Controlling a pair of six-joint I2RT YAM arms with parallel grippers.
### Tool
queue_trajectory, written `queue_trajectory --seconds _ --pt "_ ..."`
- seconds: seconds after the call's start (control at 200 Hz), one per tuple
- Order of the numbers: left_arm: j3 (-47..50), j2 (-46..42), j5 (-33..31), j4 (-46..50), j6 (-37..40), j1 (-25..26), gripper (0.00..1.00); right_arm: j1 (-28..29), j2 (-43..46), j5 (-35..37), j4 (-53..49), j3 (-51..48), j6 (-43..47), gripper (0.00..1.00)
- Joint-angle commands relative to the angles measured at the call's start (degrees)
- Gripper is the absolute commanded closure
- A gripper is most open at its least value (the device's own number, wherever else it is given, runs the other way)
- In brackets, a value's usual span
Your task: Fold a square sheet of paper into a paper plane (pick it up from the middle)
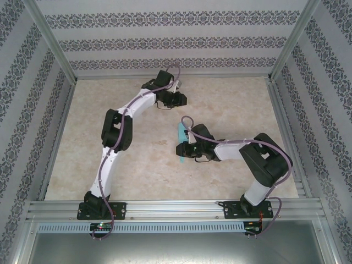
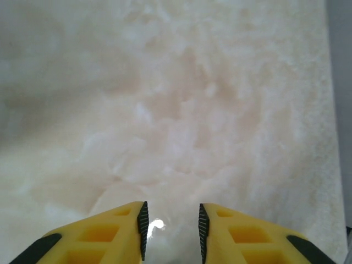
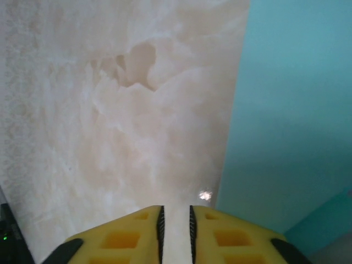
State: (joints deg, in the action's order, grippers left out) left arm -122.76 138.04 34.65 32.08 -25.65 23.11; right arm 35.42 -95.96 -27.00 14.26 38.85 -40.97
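- Closest to us, our right pincer (image 3: pixel 176 212) sits low with its tips slightly parted, pinching nothing; bare surface (image 3: pixel 137 137) shows between them.
- Teal paper (image 3: pixel 297 110) lies flat just beside those tips, near the middle of the surface, probably so its edge can be worked.
- Our left pincer (image 2: pixel 172 212) hovers spread and empty over the far surface, we judge to keep clear.

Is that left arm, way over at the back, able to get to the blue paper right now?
Probably yes. Bare table lies between the left tool and the paper, with nothing standing there. But the right tool sits over the paper's middle, so only its ends look free.
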Motion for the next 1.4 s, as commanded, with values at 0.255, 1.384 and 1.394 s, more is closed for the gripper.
queue_trajectory --seconds 0.255,1.384,1.394 --pt "24.3 -21.2 -7.1 -5.4 1.7 1.3 0.58 -9.2 15.7 -0.1 -18.3 3.6 5.6 0.61" --pt "55.0 -30.0 -23.2 -17.0 -8.7 19.9 0.73 -15.0 5.4 -7.5 -11.4 3.9 4.5 0.53" --pt "55.0 -30.0 -23.3 -16.9 -8.7 19.9 0.74 -15.0 5.3 -7.7 -11.2 3.8 4.4 0.53"
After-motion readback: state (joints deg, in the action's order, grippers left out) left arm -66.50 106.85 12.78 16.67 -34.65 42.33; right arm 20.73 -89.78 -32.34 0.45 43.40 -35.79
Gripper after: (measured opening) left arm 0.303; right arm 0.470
